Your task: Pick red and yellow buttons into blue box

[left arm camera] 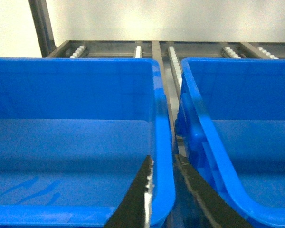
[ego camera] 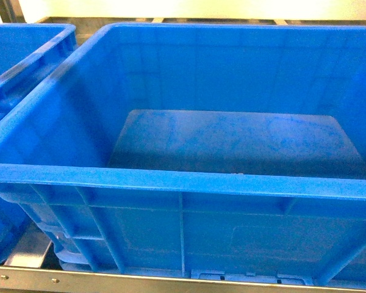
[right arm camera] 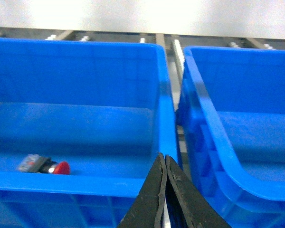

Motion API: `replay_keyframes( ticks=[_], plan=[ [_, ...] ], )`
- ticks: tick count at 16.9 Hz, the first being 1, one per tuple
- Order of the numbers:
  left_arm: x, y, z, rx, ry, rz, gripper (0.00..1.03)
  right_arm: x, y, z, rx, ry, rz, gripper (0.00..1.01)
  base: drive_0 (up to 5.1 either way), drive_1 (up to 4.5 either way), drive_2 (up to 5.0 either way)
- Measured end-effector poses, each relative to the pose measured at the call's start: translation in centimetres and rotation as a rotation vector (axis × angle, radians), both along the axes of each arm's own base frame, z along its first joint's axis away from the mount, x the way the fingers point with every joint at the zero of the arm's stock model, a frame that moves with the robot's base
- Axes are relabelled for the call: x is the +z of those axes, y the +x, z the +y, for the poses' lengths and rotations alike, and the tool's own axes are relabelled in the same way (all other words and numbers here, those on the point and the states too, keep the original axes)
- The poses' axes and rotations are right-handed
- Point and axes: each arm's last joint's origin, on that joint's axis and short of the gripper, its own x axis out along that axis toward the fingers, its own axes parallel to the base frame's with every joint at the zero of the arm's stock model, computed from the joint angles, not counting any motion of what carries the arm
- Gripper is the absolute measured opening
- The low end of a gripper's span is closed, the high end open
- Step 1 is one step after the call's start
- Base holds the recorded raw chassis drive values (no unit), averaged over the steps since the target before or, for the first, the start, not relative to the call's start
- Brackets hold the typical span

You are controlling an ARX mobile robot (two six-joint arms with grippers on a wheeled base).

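Red button (right arm camera: 59,167) lies in blue box (right arm camera: 85,185) — right tool (right arm camera: 165,164) closed.

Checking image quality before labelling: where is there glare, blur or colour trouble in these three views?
Head view: strongly saturated, hazy blue over the blue box, with a blown-out white strip along the top. Left wrist view: the left gripper is dark and soft-edged up close. Right wrist view: bright washed-out wall at top; the red button is small but legible.

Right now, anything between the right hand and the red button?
Only the near rim of its crate: right hand, shut, sits over the rim's right end; red button lies inside, lower left.
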Motion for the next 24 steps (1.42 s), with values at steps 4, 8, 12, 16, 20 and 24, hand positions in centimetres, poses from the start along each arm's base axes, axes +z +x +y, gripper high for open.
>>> replay_keyframes(
  ticks=[4,8,12,16,20,24],
  plan=[
    [-1.3,-0.5,0.8,0.001,0.001,-0.007,0.02,-0.8,-1.1,-0.1,-0.021,-0.001,-0.005,0.02,0.0,0.00,0.0],
    [-2.5,-1.0,2.0,-0.006,0.003,-0.004,0.02,-2.1,-1.1,-0.1,-0.021,-0.001,-0.010,0.02,0.0,0.00,0.0],
    [-3.4,-2.1,2.0,-0.002,0.003,0.001,0.02,-2.2,-1.1,-0.1,-0.021,-0.002,-0.004,0.02,0.0,0.00,0.0],
    [-4.0,-2.1,2.0,-0.002,0.003,0.007,0.02,-2.2,-1.1,-0.1,-0.021,-0.002,-0.004,0.02,0.0,0.00,0.0],
    [-3.9,-2.1,2.0,-0.002,0.003,-0.004,0.02,-2.1,-1.1,-0.1,-0.021,-0.002,-0.005,0.02,0.0,0.00,0.0],
    [-3.9,-2.1,2.0,-0.002,0.003,-0.006,0.16,-2.1,-1.1,-0.1,-0.021,-0.003,-0.005,0.24,0.0,0.00,0.0]
  ],
)
